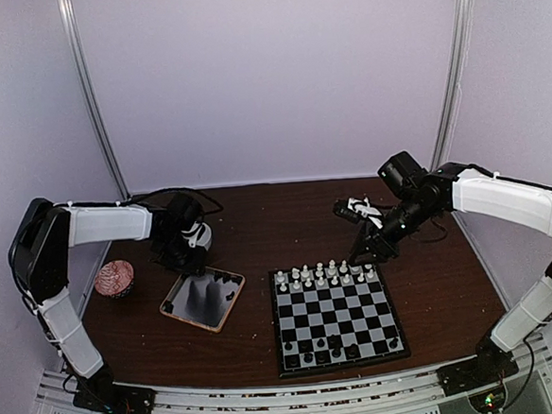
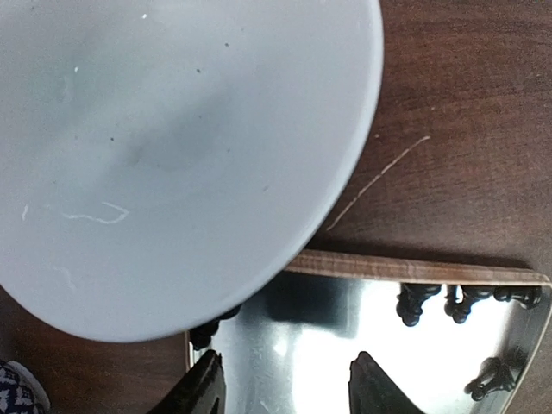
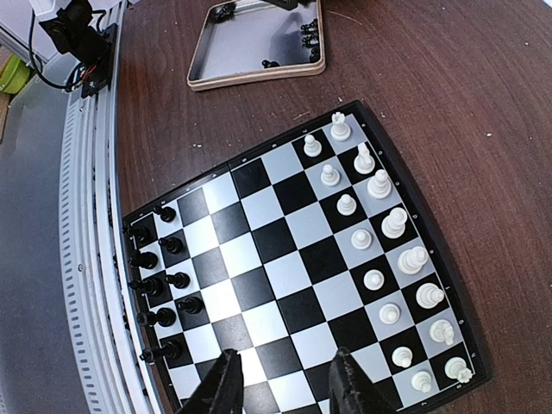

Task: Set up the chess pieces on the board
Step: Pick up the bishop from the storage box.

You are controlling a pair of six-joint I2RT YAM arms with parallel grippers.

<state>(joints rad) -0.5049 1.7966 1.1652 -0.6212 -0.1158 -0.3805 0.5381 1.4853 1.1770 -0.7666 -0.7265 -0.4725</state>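
The board point(image 1: 336, 321) lies in the middle of the table. White chess pieces point(image 1: 323, 275) fill its two far rows, and black chess pieces point(image 1: 315, 351) stand along part of its near rows. More black pieces point(image 2: 418, 302) lie in a shiny tray point(image 1: 236, 306). My left gripper point(image 1: 193, 265) hangs over the tray's far end, open and empty point(image 2: 289, 392). My right gripper point(image 1: 366, 253) hovers by the board's far right corner. In the right wrist view it point(image 3: 287, 388) is open above the board point(image 3: 293, 259), between the white pieces point(image 3: 379, 184) and the black pieces point(image 3: 164, 280).
A pink patterned round object point(image 1: 115, 279) sits left of the tray. A big blurred pale disc point(image 2: 172, 155) blocks most of the left wrist view above the tray's wooden rim point(image 2: 414, 269). Cables trail behind both arms. The metal rail point(image 3: 86, 259) runs along the table's near edge.
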